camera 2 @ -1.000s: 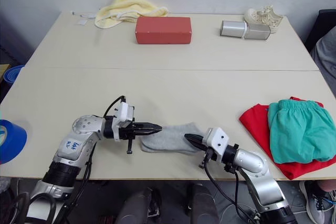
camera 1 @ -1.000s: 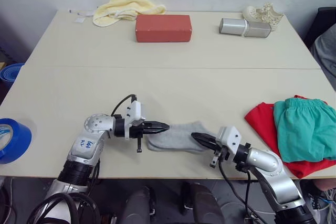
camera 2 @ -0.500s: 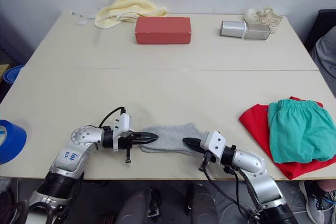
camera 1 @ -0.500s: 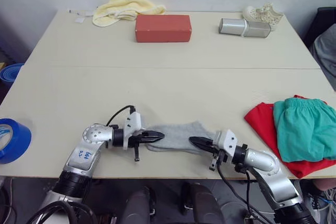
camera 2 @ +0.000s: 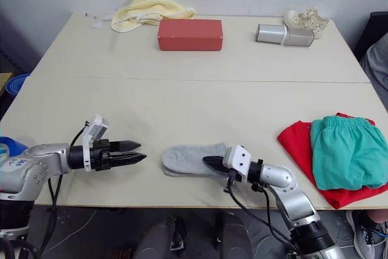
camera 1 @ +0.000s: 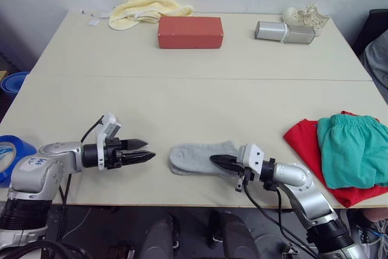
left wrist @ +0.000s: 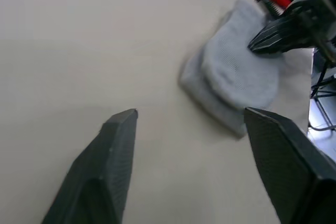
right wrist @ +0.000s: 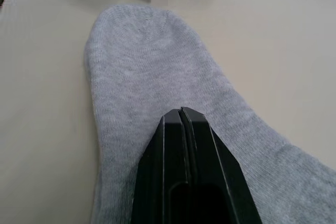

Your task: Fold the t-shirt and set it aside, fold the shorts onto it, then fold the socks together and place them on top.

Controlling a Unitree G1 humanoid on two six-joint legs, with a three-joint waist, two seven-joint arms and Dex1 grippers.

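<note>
Pale beige table fills the scene, with a grey wall behind it. At the near left edge sits a blue tape roll. Just right of it the left gripper hovers over bare table, fingers spread apart (the left wrist view shows a wide gap between them), pointing right toward the socks but not touching them. The socks are light grey knit, lying flat one on the other near the front edge, about midway across; their long axis runs left to right, rounded toes to the left. The right gripper has its fingers pressed together with the tips resting on the socks' right part. Far right lies the red t-shirt, with the teal shorts folded on top. Along the far side are a yellow towel, a red box and a silver cylinder.
</note>
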